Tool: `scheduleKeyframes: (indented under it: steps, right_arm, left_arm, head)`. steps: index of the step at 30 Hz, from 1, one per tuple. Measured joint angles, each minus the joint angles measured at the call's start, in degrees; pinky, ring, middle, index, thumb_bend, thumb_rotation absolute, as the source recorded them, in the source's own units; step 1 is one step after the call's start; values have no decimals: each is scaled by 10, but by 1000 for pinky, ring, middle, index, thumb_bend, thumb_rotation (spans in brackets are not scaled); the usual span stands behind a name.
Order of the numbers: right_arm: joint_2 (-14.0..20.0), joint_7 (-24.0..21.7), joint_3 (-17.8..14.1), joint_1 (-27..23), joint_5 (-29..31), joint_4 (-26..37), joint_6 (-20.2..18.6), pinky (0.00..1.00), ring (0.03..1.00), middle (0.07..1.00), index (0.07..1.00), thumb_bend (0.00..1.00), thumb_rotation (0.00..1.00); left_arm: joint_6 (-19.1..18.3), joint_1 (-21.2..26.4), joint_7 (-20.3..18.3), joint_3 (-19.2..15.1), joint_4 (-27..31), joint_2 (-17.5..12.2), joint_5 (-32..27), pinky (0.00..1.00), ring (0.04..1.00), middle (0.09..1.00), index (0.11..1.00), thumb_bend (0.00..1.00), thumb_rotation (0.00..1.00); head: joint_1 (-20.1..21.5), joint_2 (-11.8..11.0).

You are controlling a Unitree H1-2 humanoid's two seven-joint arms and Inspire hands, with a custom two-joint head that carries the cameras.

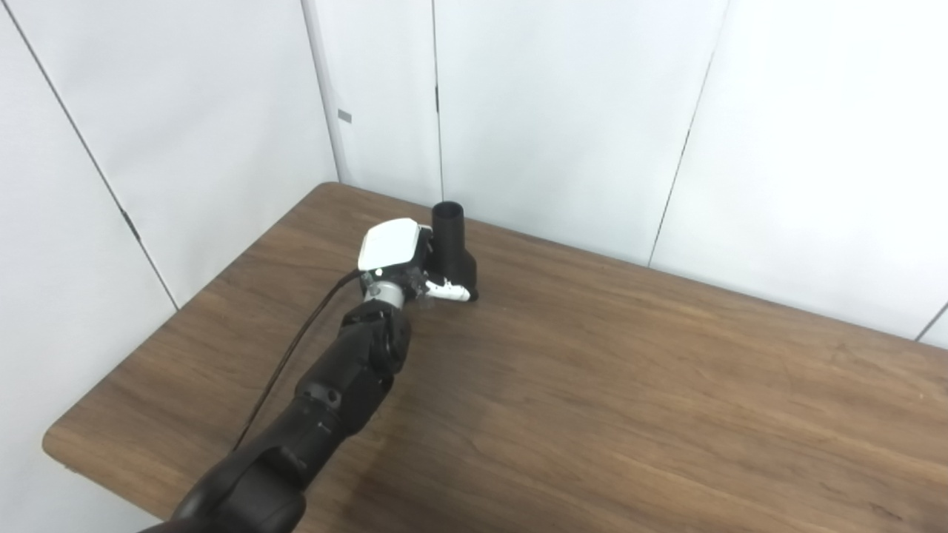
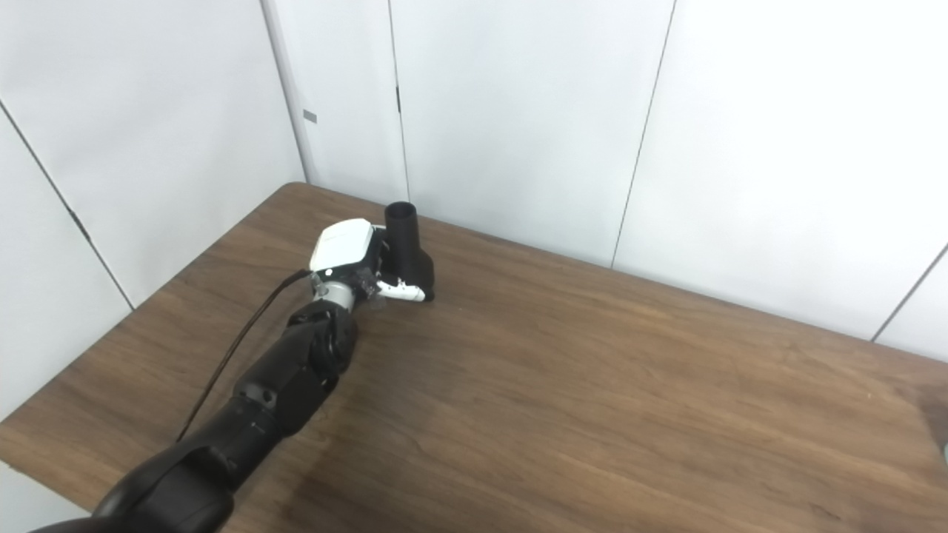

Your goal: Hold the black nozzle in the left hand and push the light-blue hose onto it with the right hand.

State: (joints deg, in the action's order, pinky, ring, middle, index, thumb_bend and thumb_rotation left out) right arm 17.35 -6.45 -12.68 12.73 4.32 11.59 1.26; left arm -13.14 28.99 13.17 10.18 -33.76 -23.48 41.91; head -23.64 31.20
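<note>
The black nozzle (image 1: 452,248) stands upright on the wooden table (image 1: 592,385) near its back left corner, with its round opening facing up. My left hand (image 1: 400,259), with a white back, is wrapped around the nozzle's lower body. The white thumb (image 1: 449,292) lies across the front of the base and the fingers are hidden behind it. The nozzle rests on the table. It also shows in the right eye view (image 2: 407,248), with the left hand (image 2: 352,255) beside it. No light-blue hose shows in either view. My right hand is out of view.
White wall panels (image 1: 563,111) stand close behind the table's back edge, just past the nozzle. A black cable (image 1: 296,348) runs along my left forearm. A small blurred grey shape (image 2: 943,444) sits at the right edge of the right eye view.
</note>
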Motion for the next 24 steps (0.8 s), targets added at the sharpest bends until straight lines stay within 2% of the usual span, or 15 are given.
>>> scheduleKeyframes:
  steps: [4, 8, 13, 20, 24]
  right_arm:
    - [0, 0, -2, 2, 0, 1, -1, 560, 663, 686, 671, 355, 569]
    - [0, 0, -3, 4, -1, 4, -5, 561, 661, 686, 670, 335, 547]
    - [0, 0, -2, 4, -3, 7, -7, 558, 657, 682, 668, 306, 526]
    - [-1, 2, 0, 5, -11, 16, -14, 555, 650, 676, 666, 310, 527]
    - [-10, 5, 6, 13, -17, 43, -35, 578, 667, 686, 673, 277, 496]
  left_arm:
    - [69, -7, 39, -1, -21, -2, -20, 1000, 666, 521, 436, 521, 0]
    - [115, -15, 59, 3, -27, -2, -29, 1000, 634, 511, 438, 523, 0]
    - [139, -17, 90, 23, -39, -3, -29, 996, 567, 490, 464, 525, 0]
    - [160, -25, 111, 46, -36, -9, -28, 1000, 569, 490, 466, 525, 0]
    - [177, -30, 114, 57, -31, -17, -28, 1000, 554, 479, 483, 525, 0]
  head:
    - [-1, 1]
    - [0, 3]
    - [6, 4]
    - [29, 6]
    - [84, 10]
